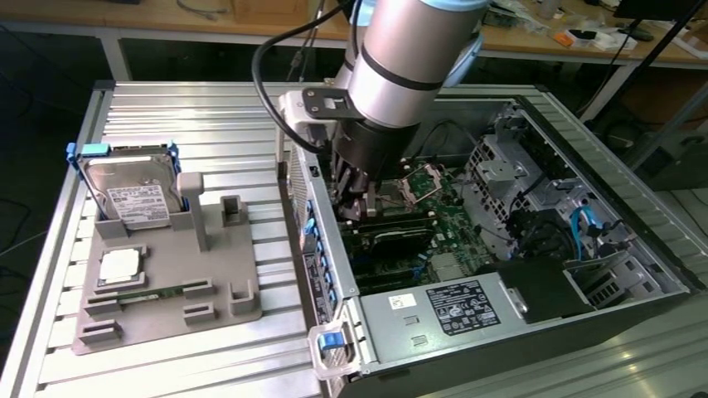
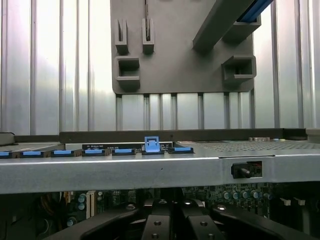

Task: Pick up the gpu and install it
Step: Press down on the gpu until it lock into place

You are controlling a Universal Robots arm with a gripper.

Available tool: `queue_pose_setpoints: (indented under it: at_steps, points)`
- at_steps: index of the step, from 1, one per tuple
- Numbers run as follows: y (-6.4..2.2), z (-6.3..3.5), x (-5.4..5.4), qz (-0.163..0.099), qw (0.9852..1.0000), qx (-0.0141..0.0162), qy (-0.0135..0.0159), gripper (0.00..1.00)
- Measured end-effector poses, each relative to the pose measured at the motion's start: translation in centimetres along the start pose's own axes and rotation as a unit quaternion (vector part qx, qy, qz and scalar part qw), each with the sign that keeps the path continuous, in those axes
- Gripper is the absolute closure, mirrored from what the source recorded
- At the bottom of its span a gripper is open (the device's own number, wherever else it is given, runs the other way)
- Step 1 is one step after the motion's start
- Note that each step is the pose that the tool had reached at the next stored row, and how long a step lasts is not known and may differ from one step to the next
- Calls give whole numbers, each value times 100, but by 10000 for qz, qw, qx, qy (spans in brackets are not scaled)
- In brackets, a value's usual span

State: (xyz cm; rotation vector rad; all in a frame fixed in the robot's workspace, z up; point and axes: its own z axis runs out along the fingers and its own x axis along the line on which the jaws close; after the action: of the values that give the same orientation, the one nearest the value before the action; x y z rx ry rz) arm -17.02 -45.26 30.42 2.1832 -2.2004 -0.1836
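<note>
Pincer (image 1: 356, 201): fingers together, lowered inside the open computer case (image 1: 619, 207) just behind its rear wall | gpu (image 1: 390, 236): seated on the motherboard inside the case, directly under the pincer | grey holder (image 1: 166, 290): on the desk (image 1: 221, 108) beside the case, carrying a hard drive (image 1: 131, 199)

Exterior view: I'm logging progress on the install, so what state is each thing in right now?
gripper: shut, down inside the open computer case.
gpu: lying in the case on the motherboard, just under the gripper.
hard drive: standing in its blue frame on the grey fixture.
computer case: side panel off, interior exposed.
</note>
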Motion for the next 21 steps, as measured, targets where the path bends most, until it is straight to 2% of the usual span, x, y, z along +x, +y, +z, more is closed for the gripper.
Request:
queue_pose_setpoints:
  at_steps: [3,4,6,7,10,12,13,14,16,21]
  points:
    - [2,-12,-15,10,10000,-1,93,89]
    - [3,-19,-16,12,9999,-5,109,89]
    - [-8,-24,-17,13,9999,-36,110,89]
    - [-19,-26,-17,15,9999,-65,110,89]
    - [-51,-35,-17,22,9997,-195,112,89]
    - [-70,-42,-18,26,9996,-268,111,89]
    - [-79,-43,-18,28,9995,-296,111,89]
    - [-83,-43,-17,29,9994,-313,110,89]
    - [-87,-46,-14,30,9994,-331,111,89]
    - [-90,-39,-10,30,9994,-333,111,89]
